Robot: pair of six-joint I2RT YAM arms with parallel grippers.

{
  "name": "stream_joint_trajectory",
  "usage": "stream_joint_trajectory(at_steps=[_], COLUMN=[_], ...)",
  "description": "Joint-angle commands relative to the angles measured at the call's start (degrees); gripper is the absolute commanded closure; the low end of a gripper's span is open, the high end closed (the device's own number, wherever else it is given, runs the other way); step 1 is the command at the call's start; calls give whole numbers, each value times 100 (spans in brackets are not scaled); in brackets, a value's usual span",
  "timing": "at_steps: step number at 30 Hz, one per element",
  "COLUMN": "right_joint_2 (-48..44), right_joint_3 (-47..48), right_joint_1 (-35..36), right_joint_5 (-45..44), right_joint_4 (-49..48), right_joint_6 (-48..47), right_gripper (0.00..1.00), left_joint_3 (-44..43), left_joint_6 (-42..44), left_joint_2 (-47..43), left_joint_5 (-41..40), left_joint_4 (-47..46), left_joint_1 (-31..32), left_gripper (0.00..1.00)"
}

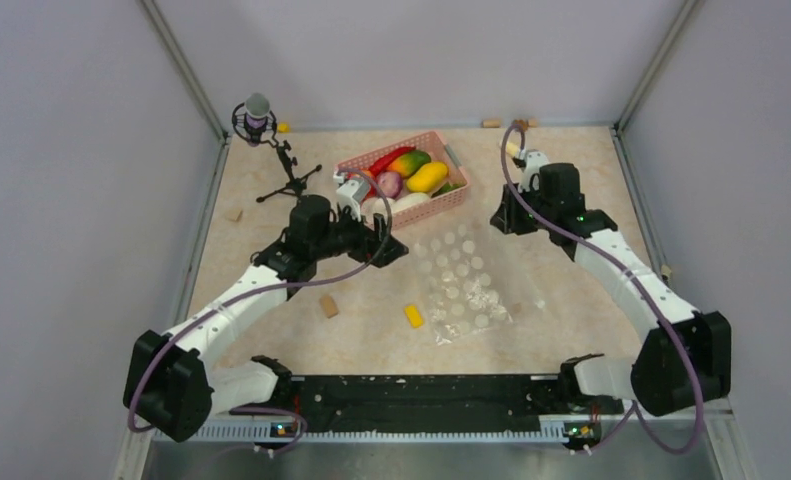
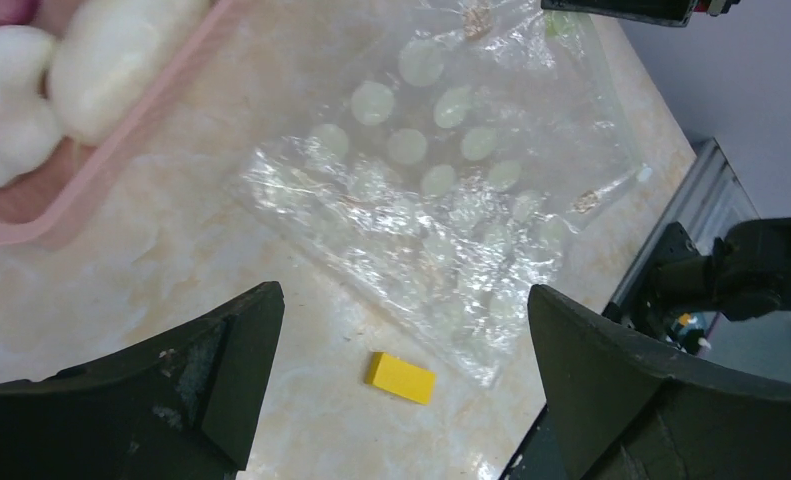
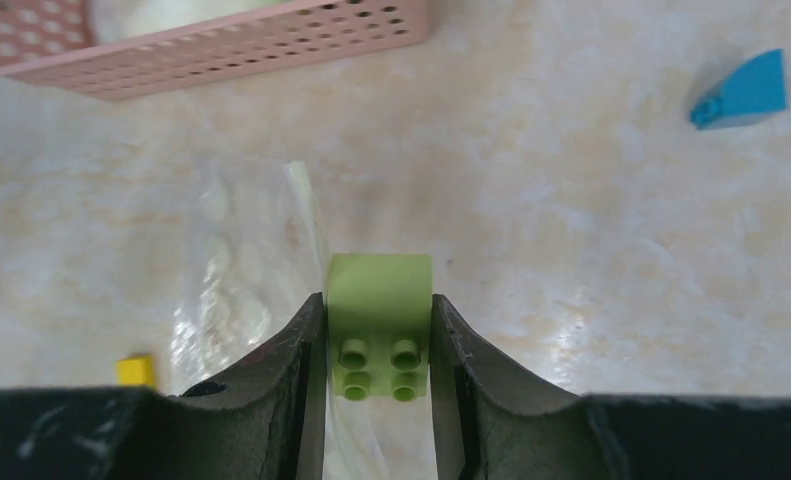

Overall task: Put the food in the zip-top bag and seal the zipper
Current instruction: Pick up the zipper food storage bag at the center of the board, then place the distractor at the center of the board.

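The food (image 1: pixel 403 172), a red chili, mangoes, a purple onion and white pieces (image 2: pixel 101 55), lies in the pink basket (image 1: pixel 453 203). The clear dotted zip-top bag (image 1: pixel 466 285) lies flat in front of it, its edge strip (image 3: pixel 304 195) showing in the right wrist view. My left gripper (image 2: pixel 403 300) hangs open above the table beside the bag (image 2: pixel 441 200), nothing between its fingers. My right gripper (image 3: pixel 379 305) is shut on a light green studded block (image 3: pixel 379 290) at the bag's far right edge (image 3: pixel 241 260). In the overhead view this gripper (image 1: pixel 506 215) hides the block.
A yellow block (image 2: pixel 401 377) lies under the left gripper, by the bag's near corner. A tan block (image 1: pixel 328 305) sits left of it. A blue wedge block (image 3: pixel 741 90) lies to the right. A microphone on a tripod (image 1: pixel 258 115) stands at the back left.
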State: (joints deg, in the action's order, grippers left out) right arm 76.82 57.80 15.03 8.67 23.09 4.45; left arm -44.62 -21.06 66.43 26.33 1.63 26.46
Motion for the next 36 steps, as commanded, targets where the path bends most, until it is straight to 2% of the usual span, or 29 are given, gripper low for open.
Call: stream_joint_trajectory(at_steps=[1, 3, 6, 9, 13, 16, 21, 25, 30, 33, 36], right_joint_2=[-797, -1099, -1509, -1893, -2419, -2613, -2615, -2569, -2409, -2378, -2404], right_joint_3=[-590, -810, -1113, -1318, -1548, -1717, -1636, -1549, -1433, -1455, -1454], right_joint_1=[131, 135, 149, 300, 831, 1079, 1646, 2078, 2360, 2422, 2493], right_joint_5=[1397, 1616, 1301, 427, -1286, -1797, -2908, -3439, -3793, -3759, -3776], right_joint_4=[-763, -964, -1228, -1245, -1188, -1325, -981, -990, -861, -988, -1059], right_joint_6=[851, 1125, 1714, 2167, 3134, 3844, 4215, 4321, 4396, 4428, 4442], right_gripper=[100, 100, 100, 100, 100, 100, 100, 100, 100, 100, 100], left_joint_3=[-295, -373, -551, -862, -1234, -1376, -1519, -1434, -1420, -1489, -1592], left_joint_6=[238, 398, 411, 156, -838, -1081, -1337, -1686, -1676, -1611, -1578], left_joint_2=[178, 287, 508, 898, 1516, 1868, 2147, 2309, 2378, 2444, 2568], left_joint_5=[471, 469, 354, 189, -391, -860, -1220, -1575, -2010, -2157, -2295], left_joint_4=[-461, -501, -550, -639, -886, -1132, -1355, -1701, -1787, -1737, -1590], left_joint_1=[484, 750, 1077, 1351, 1678, 2059, 2425, 2642, 2812, 2862, 2874], left_gripper=[3, 3, 3, 3, 3, 3, 4, 6, 7, 13, 29])
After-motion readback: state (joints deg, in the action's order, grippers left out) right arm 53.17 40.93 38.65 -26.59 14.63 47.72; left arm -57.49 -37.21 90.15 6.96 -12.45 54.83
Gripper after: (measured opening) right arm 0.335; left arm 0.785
